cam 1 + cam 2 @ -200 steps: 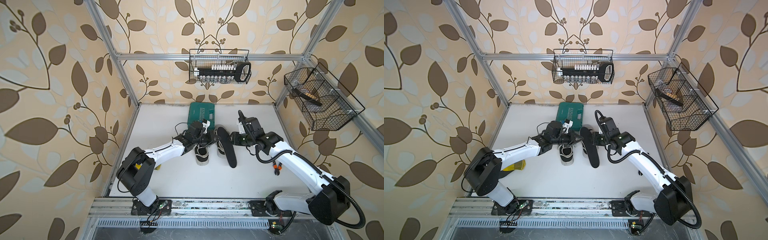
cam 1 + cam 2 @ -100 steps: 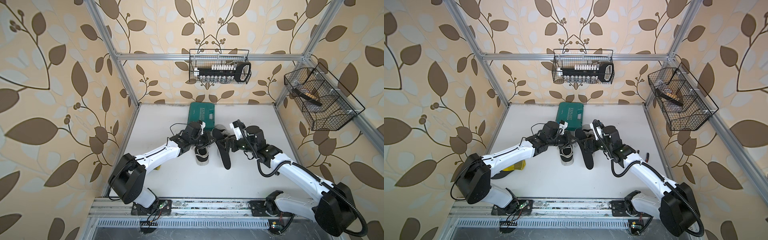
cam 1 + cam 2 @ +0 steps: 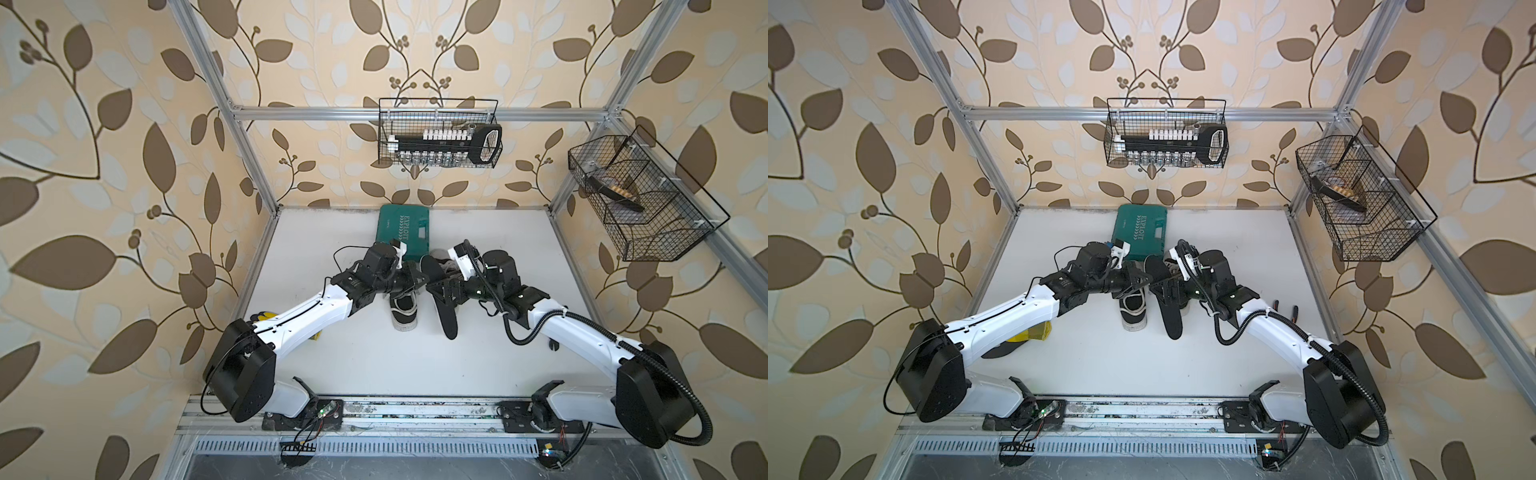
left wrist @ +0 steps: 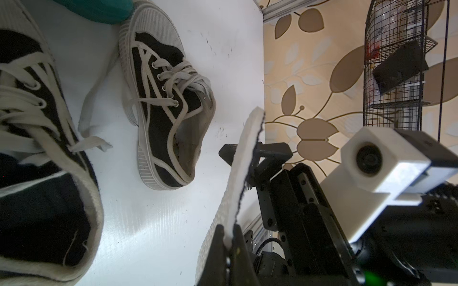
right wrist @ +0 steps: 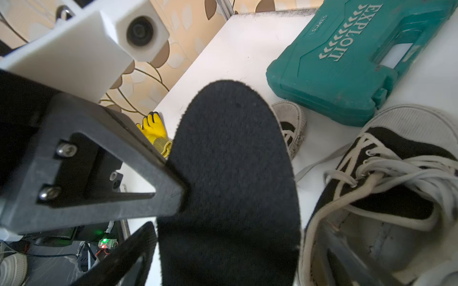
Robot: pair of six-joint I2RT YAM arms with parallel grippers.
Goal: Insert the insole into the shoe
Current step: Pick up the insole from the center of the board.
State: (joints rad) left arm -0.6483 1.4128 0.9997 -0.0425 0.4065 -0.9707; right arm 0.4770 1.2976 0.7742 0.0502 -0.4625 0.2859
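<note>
The black insole (image 3: 443,305) with a white underside (image 4: 235,178) stands on edge between the two arms, in both top views. My left gripper (image 4: 229,235) is shut on its long edge (image 5: 230,185). My right gripper (image 5: 238,237) is open, its fingers (image 4: 272,151) standing on either side of the insole without pinching it. A black canvas shoe (image 3: 403,311) with white laces lies just left of the insole, its opening under the left gripper (image 3: 419,279). The matching shoe (image 4: 168,111) lies behind the right gripper (image 3: 440,291), partly hidden by the arm.
A green tool case (image 3: 403,228) lies at the back of the white table (image 3: 498,249). A yellow glove (image 5: 155,128) is under the left arm. Pliers (image 3: 1285,305) lie at the right. Wire baskets (image 3: 440,133) (image 3: 640,199) hang on the walls.
My right gripper has opened and let go of the insole, and its arm has swung in toward the middle. The insole has shifted slightly left, still in the left gripper.
</note>
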